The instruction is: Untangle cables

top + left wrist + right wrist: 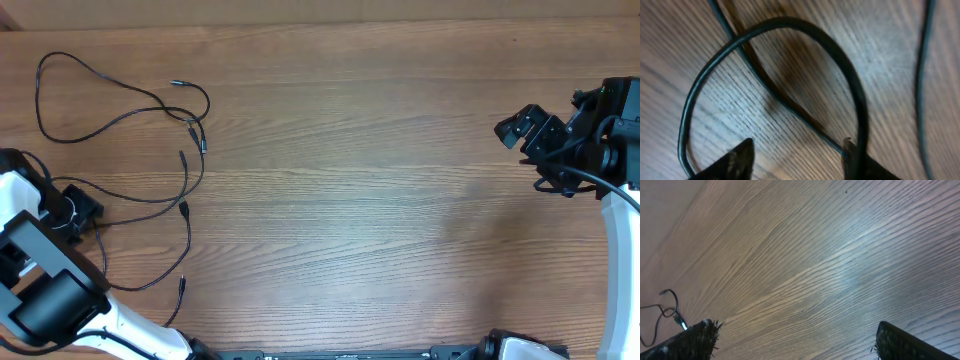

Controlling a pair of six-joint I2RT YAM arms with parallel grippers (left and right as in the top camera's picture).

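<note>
The cables [197,133] lie loose at the left of the desk [380,200]; the left claw [797,162] stands apart over one loop, the right claw [796,342] gapes wide, well away

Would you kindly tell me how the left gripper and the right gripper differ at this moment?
The left gripper sits low among the cables, one loop arching past its fingertips; the right gripper hangs over bare table, far from them. In the wrist views, the left gripper's jaws stand narrower than the right gripper's. Both are open.
</note>
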